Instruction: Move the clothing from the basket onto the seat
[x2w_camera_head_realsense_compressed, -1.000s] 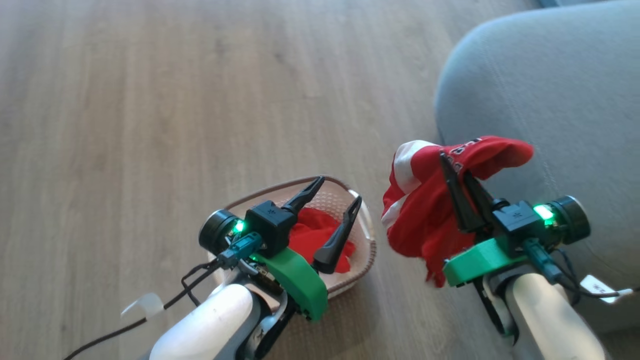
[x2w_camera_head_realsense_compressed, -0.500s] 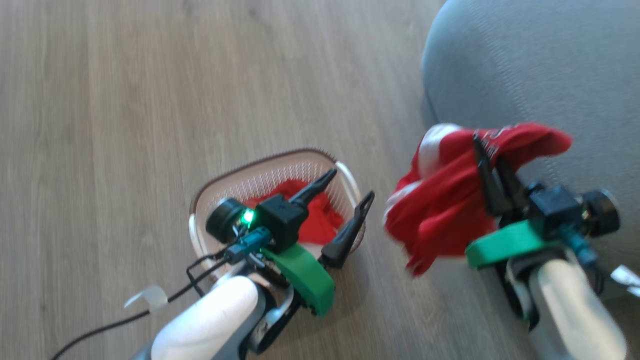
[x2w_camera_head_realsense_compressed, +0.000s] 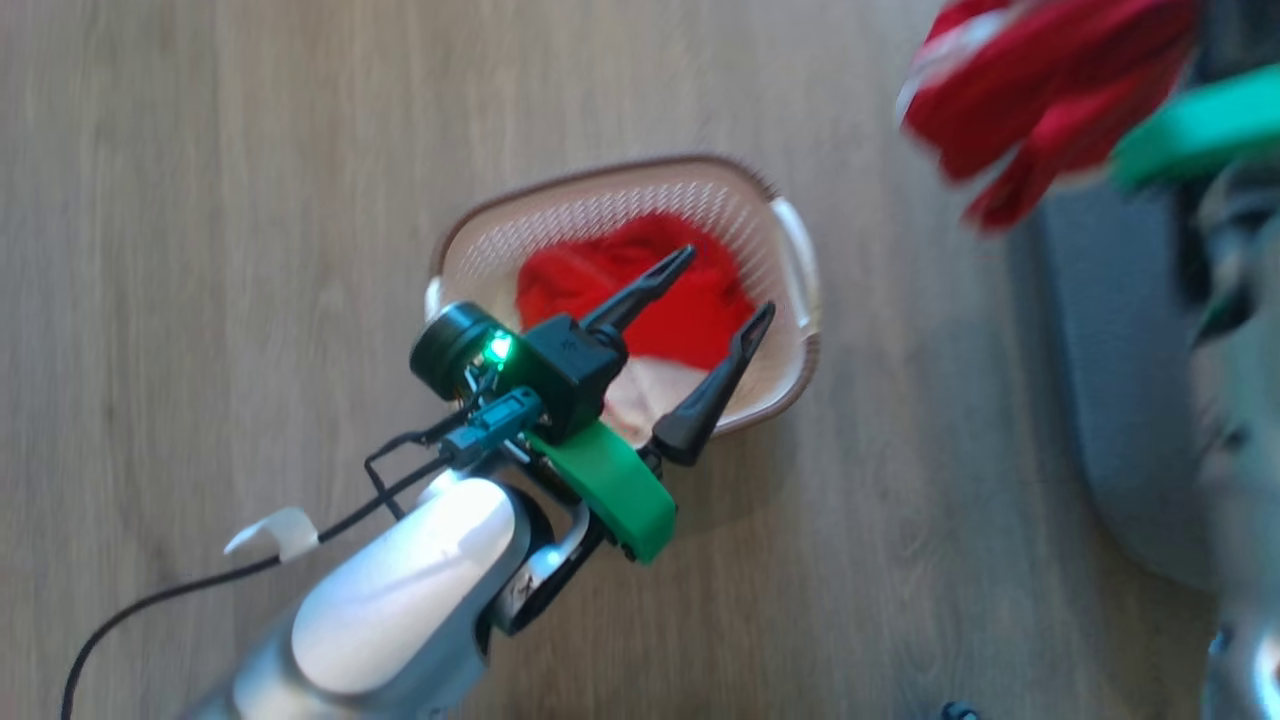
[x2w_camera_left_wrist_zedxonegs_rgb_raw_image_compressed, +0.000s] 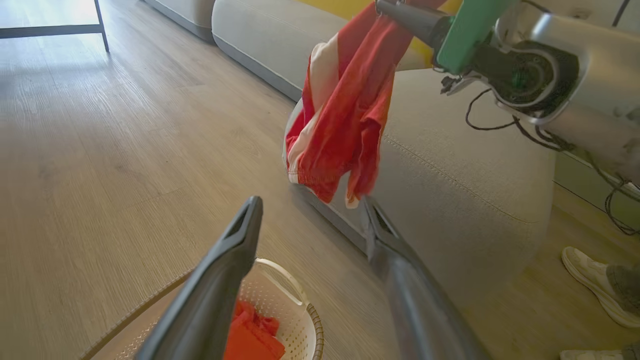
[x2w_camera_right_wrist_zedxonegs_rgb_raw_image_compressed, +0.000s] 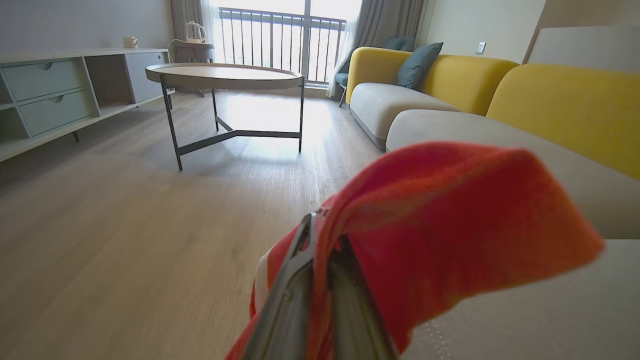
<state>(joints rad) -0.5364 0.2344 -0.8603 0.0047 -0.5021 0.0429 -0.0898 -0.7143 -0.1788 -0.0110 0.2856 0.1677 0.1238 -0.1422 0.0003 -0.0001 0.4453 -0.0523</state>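
Left wrist view: twelve o'clock, right end effector (x2w_camera_left_wrist_zedxonegs_rgb_raw_image_compressed: 385, 7) pinches red garment (x2w_camera_left_wrist_zedxonegs_rgb_raw_image_compressed: 345, 115) beside seat (x2w_camera_left_wrist_zedxonegs_rgb_raw_image_compressed: 450, 175); spread left end effector (x2w_camera_left_wrist_zedxonegs_rgb_raw_image_compressed: 311, 206) over basket (x2w_camera_left_wrist_zedxonegs_rgb_raw_image_compressed: 314, 325), second garment (x2w_camera_left_wrist_zedxonegs_rgb_raw_image_compressed: 250, 340) inside.

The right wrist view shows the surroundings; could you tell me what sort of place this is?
Most likely a home living room: a yellow-backed sofa, a round coffee table and a low sideboard.

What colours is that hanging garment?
The garment is red with white panels; left wrist view shows it best.
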